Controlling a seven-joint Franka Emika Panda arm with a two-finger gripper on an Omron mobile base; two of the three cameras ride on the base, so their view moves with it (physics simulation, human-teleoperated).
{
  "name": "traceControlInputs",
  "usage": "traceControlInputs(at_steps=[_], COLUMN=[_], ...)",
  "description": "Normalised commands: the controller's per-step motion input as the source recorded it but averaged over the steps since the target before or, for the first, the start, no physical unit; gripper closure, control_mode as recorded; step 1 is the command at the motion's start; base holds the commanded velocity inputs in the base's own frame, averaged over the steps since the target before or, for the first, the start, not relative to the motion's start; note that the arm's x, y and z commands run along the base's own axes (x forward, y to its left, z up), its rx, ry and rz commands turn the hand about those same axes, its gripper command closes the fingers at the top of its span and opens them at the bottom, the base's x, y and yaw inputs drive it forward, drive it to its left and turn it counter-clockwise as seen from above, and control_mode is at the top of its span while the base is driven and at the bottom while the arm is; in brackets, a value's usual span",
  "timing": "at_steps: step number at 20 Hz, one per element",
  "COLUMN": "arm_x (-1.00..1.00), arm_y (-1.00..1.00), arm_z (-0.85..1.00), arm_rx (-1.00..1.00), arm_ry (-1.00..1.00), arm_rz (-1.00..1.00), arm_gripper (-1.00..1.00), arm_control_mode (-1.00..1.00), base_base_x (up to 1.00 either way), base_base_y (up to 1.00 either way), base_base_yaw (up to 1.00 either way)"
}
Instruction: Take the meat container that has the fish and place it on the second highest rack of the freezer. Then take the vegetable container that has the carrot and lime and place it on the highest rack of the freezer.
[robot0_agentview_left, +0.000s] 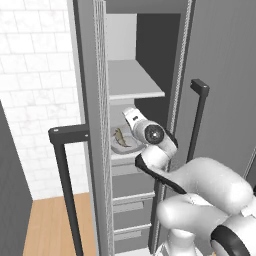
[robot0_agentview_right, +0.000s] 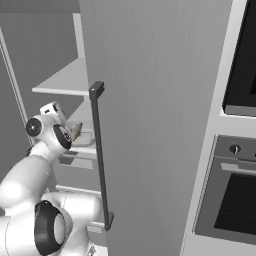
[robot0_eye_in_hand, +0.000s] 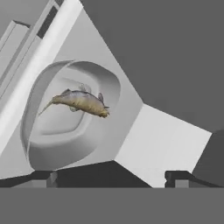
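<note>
The meat container (robot0_eye_in_hand: 72, 131), a pale rounded tray, lies on a light grey rack of the freezer (robot0_agentview_left: 95, 75), with the fish (robot0_eye_in_hand: 81, 101) lying inside it. In the left base view the container (robot0_agentview_left: 122, 146) rests one rack below the upper shelf (robot0_agentview_left: 132, 82). My gripper (robot0_eye_in_hand: 111, 177) is open just in front of the tray, its fingertips (robot0_eye_in_hand: 43, 177) wide apart and touching nothing. From the right base view, the container (robot0_agentview_right: 84, 137) sits just past my white hand (robot0_agentview_right: 52, 111). The vegetable container with the carrot and lime is out of view.
The freezer door (robot0_agentview_left: 220, 75) stands open on the right with its black bar handle (robot0_agentview_left: 200, 117). A second black handle (robot0_agentview_left: 65, 165) juts out at the left. Drawers (robot0_agentview_left: 131, 200) lie below the racks. The black oven (robot0_agentview_right: 235, 195) is off to the right.
</note>
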Motion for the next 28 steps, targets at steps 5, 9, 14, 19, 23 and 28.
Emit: traceControlInputs(at_steps=[5, 9, 14, 19, 23, 28], arm_x=[-1.0, -1.0, -1.0, -0.49, -0.21, -0.17], arm_y=[-0.23, -0.35, -0.11, 0.0, -0.1, -0.06], arm_z=[0.75, 0.37, -0.29, -0.34, -0.15, -0.06], arm_rx=[0.22, 0.2, 0.02, -0.02, 0.0, 0.0], arm_ry=[0.27, 0.56, 0.45, -0.11, -0.15, -0.1], arm_rz=[0.0, -0.07, -0.11, -0.02, 0.02, 0.0], arm_gripper=[-1.0, -1.0, -1.0, -1.0, -1.0, -1.0], arm_control_mode=[-1.0, -1.0, -1.0, -1.0, -1.0, -1.0], base_base_x=[0.0, 0.0, 0.0, 0.0, 0.0, 0.0], base_base_y=[0.0, 0.0, 0.0, 0.0, 0.0, 0.0], base_base_yaw=[0.0, 0.0, 0.0, 0.0, 0.0, 0.0])
